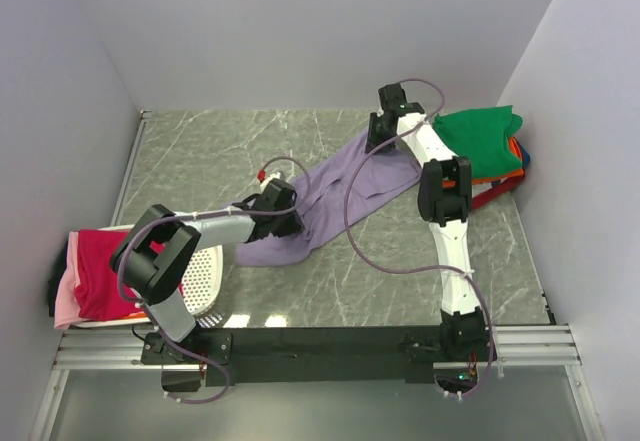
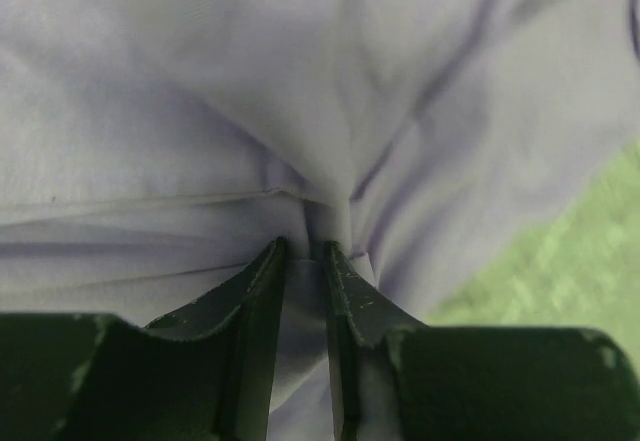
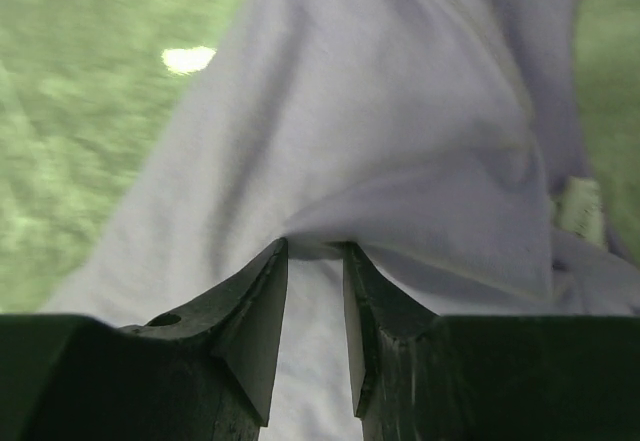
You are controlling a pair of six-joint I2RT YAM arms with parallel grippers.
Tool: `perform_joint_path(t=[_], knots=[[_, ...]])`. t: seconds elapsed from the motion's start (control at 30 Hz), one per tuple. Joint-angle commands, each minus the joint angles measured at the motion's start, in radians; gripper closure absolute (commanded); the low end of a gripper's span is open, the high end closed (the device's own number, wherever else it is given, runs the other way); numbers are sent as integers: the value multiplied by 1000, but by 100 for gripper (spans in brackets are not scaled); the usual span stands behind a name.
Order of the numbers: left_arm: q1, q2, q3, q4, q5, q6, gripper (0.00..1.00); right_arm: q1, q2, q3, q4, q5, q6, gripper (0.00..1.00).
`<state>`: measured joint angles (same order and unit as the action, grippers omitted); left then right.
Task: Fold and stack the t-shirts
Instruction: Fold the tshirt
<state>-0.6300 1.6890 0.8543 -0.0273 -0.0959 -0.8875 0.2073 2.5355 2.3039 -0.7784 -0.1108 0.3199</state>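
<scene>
Left gripper (image 2: 305, 251) and right gripper (image 3: 315, 251) are each part open at the lavender shirt (image 1: 325, 196), stretched diagonally between them over the table (image 1: 200, 151), apparently to flatten it for folding.

Soft, even overhead light with faint shadows; wrist views blur the purple shirt (image 2: 300, 81), with glare on the table (image 3: 187, 58).
</scene>
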Motion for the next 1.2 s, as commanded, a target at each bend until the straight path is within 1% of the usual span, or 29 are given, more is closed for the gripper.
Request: perform_joint_path(t=[0.0, 0.07, 0.13, 0.27, 0.33, 0.37, 0.43, 0.47, 0.5, 0.53, 0.57, 0.6, 0.7, 0.77, 0.97, 1.07, 1.17], knots=[[-46, -14, -23, -25, 117, -54, 71, 15, 25, 81, 63, -116, 37, 63], [-68, -17, -27, 6, 151, -68, 71, 15, 28, 88, 90, -177, 53, 62], [-92, -25, -21, 9, 156, -74, 71, 17, 26, 88, 122, -205, 67, 62], [-106, -49, 11, -52, 101, -51, 71, 15, 2, 78, 146, -234, 82, 61], [-106, -78, 31, -83, 82, -41, 71, 15, -47, 52, 160, -224, 77, 60], [-106, -89, 41, -123, 24, -34, 71, 17, -102, 5, 166, -218, 68, 60], [-106, -120, 69, -160, -23, -25, 71, 15, -174, -64, 194, -181, 58, 59], [-106, -130, 80, -181, -51, -22, 71, 17, -211, -145, 206, -168, 47, 59], [-106, -150, 100, -215, -109, -15, 71, 15, -287, -187, 224, -155, 41, 59], [-106, -161, 109, -232, -135, -8, 71, 15, -322, -225, 226, -114, 36, 59], [-106, -170, 117, -244, -158, -4, 71, 15, -354, -292, 222, -95, 24, 59], [-106, -187, 130, -253, -206, 10, 70, 15, -404, -320, 205, -72, 18, 59], [-103, -203, 138, -261, -264, 42, 70, 15, -466, -417, 156, -1, 1, 59], [-88, -192, 138, -249, -284, 61, 70, 21, -480, -480, 136, 48, -15, 60], [-62, -72, 137, -241, -304, 104, 70, 40, -488, -609, 113, 129, -15, 60], [-60, -16, 124, -243, -314, 99, 70, 49, -497, -650, 126, 134, -5, 60], [-60, 8, 95, -232, -303, 87, 71, 58, -476, -641, 128, 128, -4, 60]])
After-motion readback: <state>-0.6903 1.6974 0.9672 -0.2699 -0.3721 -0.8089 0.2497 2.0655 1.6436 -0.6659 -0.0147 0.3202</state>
